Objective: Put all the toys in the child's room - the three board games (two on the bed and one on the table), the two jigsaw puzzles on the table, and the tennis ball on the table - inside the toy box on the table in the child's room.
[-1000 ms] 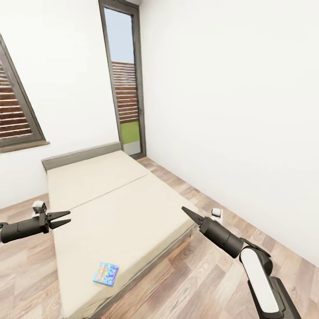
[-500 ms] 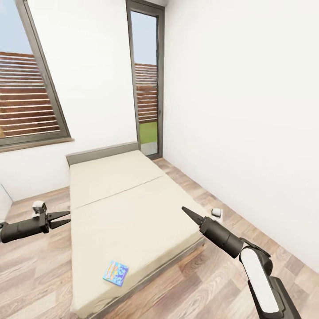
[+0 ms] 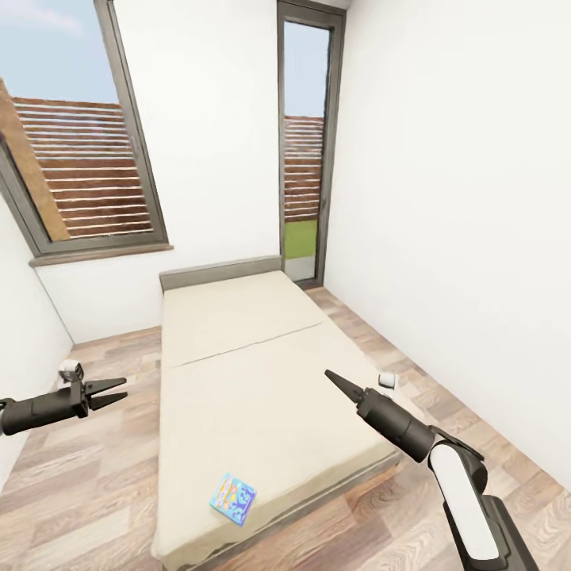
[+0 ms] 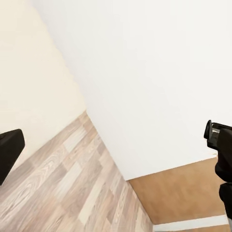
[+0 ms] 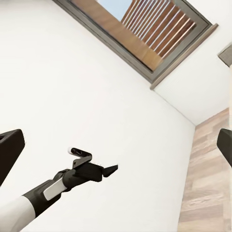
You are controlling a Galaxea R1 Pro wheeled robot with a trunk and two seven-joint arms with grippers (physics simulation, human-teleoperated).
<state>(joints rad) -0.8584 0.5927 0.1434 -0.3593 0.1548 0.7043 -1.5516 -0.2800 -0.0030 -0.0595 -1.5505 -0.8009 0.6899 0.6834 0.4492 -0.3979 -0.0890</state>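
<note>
A small blue board game (image 3: 233,499) lies flat on the beige mattress of the bed (image 3: 238,373), near its foot and its left edge. My left gripper (image 3: 123,388) hangs open over the floor to the left of the bed, well back from the game. Over the right part of the mattress my right gripper (image 3: 333,378) points toward the headboard; in the right wrist view its fingers (image 5: 9,150) stand wide apart with nothing between them. The left gripper (image 5: 113,168) also shows there, against a white wall. The table, toy box, jigsaw puzzles and tennis ball are out of view.
The bed's grey headboard (image 3: 220,272) stands against the far wall to the right of a tall window (image 3: 87,174). A tall glass door (image 3: 305,159) is at the far right corner. Strips of wood-plank floor (image 3: 87,476) run along both sides of the bed, between white walls.
The camera has turned left: bed, door and window have slid right in the picture and more of the window shows. Both arms keep the same pose.
</note>
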